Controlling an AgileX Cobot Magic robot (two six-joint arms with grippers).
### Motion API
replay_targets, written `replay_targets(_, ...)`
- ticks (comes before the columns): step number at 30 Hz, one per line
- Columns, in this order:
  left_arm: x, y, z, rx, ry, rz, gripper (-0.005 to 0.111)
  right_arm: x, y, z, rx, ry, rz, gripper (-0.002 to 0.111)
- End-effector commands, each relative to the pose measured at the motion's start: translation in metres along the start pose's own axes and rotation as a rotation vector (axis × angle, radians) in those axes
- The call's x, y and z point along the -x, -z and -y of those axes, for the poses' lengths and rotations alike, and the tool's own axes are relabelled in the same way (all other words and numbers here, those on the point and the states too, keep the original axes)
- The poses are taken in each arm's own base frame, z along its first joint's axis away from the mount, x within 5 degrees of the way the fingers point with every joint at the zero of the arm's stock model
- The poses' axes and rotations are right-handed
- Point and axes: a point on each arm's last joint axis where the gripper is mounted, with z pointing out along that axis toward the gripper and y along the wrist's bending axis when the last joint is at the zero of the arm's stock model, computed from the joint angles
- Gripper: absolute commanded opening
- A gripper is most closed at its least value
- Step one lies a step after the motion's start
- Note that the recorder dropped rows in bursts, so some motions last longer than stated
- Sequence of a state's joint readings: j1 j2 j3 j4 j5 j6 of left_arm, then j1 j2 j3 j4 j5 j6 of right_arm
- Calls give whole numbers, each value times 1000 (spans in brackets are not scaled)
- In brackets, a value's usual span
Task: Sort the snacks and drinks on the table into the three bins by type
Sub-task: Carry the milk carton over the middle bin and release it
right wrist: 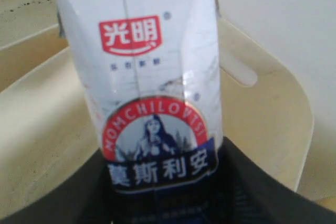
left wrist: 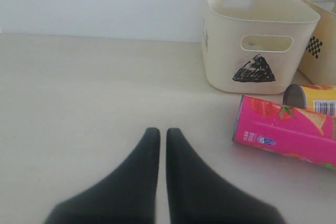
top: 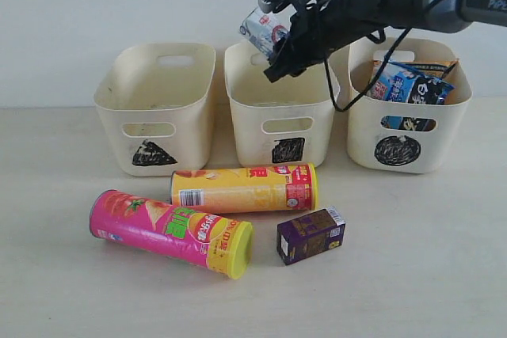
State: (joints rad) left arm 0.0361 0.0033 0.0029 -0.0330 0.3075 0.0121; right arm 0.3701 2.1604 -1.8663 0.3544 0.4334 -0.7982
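Pinches one white-and-blue carton (right wrist: 152,103) in right gripper (top: 279,36) above middle bin (top: 245,116) of three. Holds left gripper (left wrist: 163,136) pressed together, empty. Counts two chip tubes (top: 170,231), one purple carton (top: 310,235) on table (top: 412,275).

White and blue carton (right wrist: 142,77) held over a cream bin (right wrist: 273,124)
The right gripper (right wrist: 157,195) clamps the carton's near end between 2 black fingers (right wrist: 252,187). A red logo and a round red-and-blue emblem face the camera, and 1 slot handle (right wrist: 239,69) shows in the bin wall behind.
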Motion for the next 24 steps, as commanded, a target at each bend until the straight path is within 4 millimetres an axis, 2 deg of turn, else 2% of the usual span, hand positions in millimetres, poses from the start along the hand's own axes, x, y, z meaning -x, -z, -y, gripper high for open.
replay_targets(1, 1, 1, 0, 2, -10, 7, 4, -1, -12, 1, -10, -21, 15, 1)
replay_targets(3, 1, 1, 0, 2, -10, 7, 4, -6, -17, 0, -4, -21, 3, 7)
replay_targets(5, 1, 1, 0, 2, -10, 7, 4, -9, -21, -1, 2, -21, -8, 19)
replay_targets(9, 1, 1, 0, 2, -10, 7, 4, -11, -23, -2, 6, -18, -15, 49)
replay_targets(12, 1, 1, 0, 2, -10, 7, 4, -10, -23, -1, 1, -18, -9, 63)
replay_targets(14, 1, 1, 0, 2, -10, 7, 4, -10, -23, -1, -3, -15, -5, 67)
replay_targets(20, 1, 1, 0, 2, -10, 7, 4, -7, -19, 0, -3, -12, -1, 66)
replay_targets(24, 1, 1, 0, 2, -10, 7, 4, 9, 4, 3, 6, 3, 12, 66)
